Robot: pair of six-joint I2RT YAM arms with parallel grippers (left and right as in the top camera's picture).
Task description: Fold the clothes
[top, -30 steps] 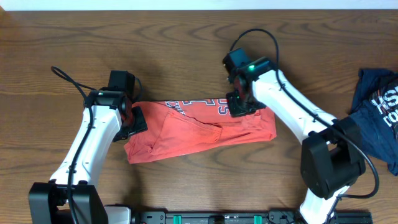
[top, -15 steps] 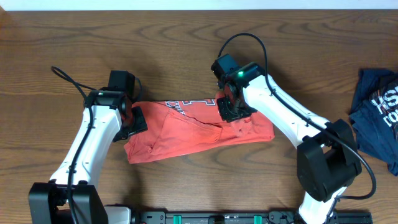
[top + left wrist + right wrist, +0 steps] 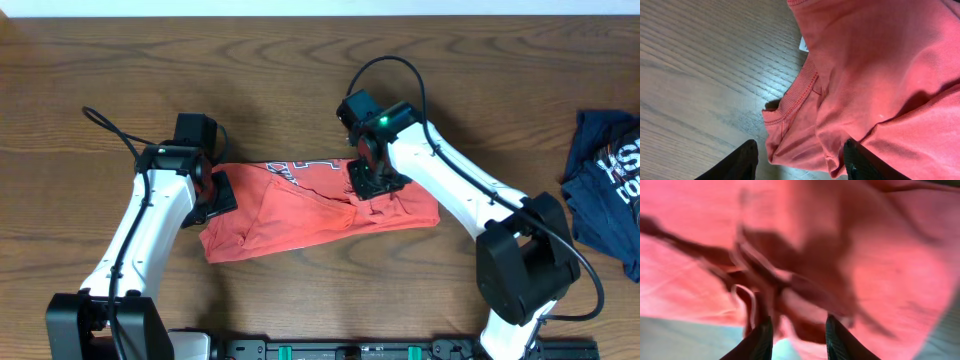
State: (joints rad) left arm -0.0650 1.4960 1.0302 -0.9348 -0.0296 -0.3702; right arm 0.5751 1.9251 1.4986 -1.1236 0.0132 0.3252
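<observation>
T-shirt (image 3: pixel 330 205): red-orange, lying rumpled in a long band on the wooden table (image 3: pixel 300 80), partly folded, with a slanting crease across its middle.
Lettering (image 3: pixel 312 166): grey-white block print along the T-shirt's far edge, partly hidden by the right arm.
Collar (image 3: pixel 797 95): ribbed neck band at the T-shirt's left end, curled over on itself; a white tag (image 3: pixel 803 44) peeks out just beside it.
Left gripper (image 3: pixel 218 195): at the T-shirt's left end, low over the wood. The claw is released, its two dark fingers (image 3: pixel 747 162) standing apart on either side of the bunched collar edge, both held above the cloth.
Right gripper (image 3: pixel 366 180): over the T-shirt's far edge, right of its middle, pointing down onto the cloth. The claw is parted, with rumpled fabric behind the fingertips. The wrist view is blurred, so I cannot tell whether any fold is caught.
Dark blue garment (image 3: pixel 605 190): white print on it, heaped well apart from the T-shirt, off its right end.
Cable (image 3: pixel 395 62): black, looping up beyond the T-shirt's far edge from the right arm.
</observation>
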